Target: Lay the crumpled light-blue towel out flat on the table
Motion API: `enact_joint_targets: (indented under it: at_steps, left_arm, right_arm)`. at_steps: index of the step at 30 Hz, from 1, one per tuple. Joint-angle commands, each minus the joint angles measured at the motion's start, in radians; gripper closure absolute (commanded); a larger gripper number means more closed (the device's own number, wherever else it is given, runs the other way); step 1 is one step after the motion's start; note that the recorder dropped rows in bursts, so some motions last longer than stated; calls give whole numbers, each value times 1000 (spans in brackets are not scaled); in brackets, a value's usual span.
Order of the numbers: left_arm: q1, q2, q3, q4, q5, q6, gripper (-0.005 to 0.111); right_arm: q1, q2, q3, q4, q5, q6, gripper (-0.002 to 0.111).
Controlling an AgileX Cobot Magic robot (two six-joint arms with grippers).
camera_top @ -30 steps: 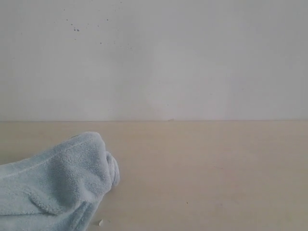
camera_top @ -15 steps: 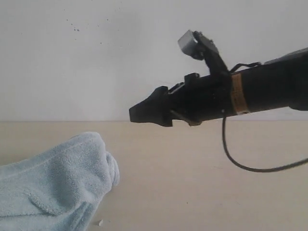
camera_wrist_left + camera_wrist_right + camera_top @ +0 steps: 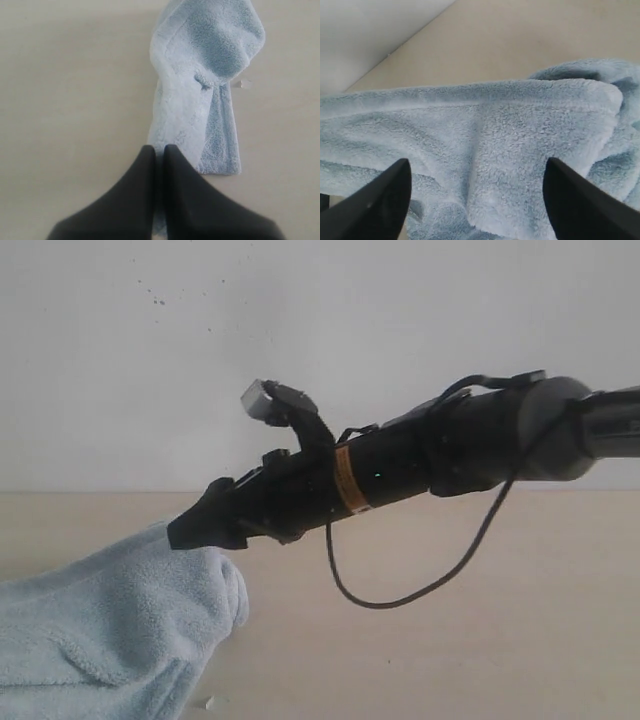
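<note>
Right claw (image 3: 190,530), fingers spread wide, hovers just over the humped top of the crumpled light-blue towel (image 3: 110,630), which lies bunched on the table (image 3: 480,640) at the left of the exterior view. Left claw (image 3: 159,152), fingers pressed together, hangs above the towel's narrow folded end.

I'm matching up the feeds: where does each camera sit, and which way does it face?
Exterior: low by the table, facing the wall; right hand at the towel.
Left wrist: above, looking down past the shut left hand at the towel.
Right wrist: close above the towel, between open fingers.
All share the towel.
</note>
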Motion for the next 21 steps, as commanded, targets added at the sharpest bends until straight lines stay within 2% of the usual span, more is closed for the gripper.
enact_joint_targets:
  at_steps: [1, 21]
  left_arm:
    - [2, -6, 2, 1, -14, 6, 103]
    - [2, -6, 2, 1, -18, 32, 103]
  right_arm:
    - [22, 80, -65, 0, 34, 6, 39]
    - [24, 195, -159, 0, 183, -9, 40]
